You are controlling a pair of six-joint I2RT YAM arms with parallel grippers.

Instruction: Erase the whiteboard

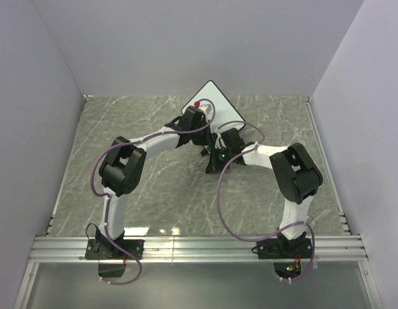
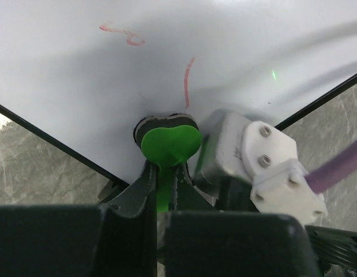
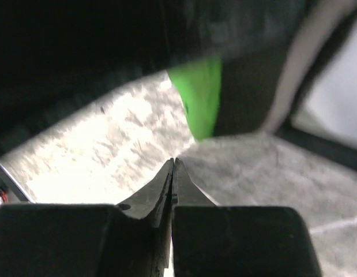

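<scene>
The left gripper [image 2: 164, 171] is clenched on the stem of the green eraser [image 2: 169, 144], whose dark pad presses flat against the whiteboard [image 2: 68, 98] near its lower edge. Just above the pad a thin red stroke [image 2: 188, 81] runs up the face, and further up-left lies a faint red squiggle [image 2: 125, 34], so wiping looks to be under way but not finished.

The right gripper [image 3: 173, 167] has its jaws pressed together on nothing and sits low beside the board's near edge (whether it braces the frame I cannot tell).

From above, the board stands turned corner-on toward the back middle of the marble table [image 1: 121, 122].

The next move, as I judge it, calls for opening the right gripper and closing it again by the eraser's handle, while the left holds still.
</scene>
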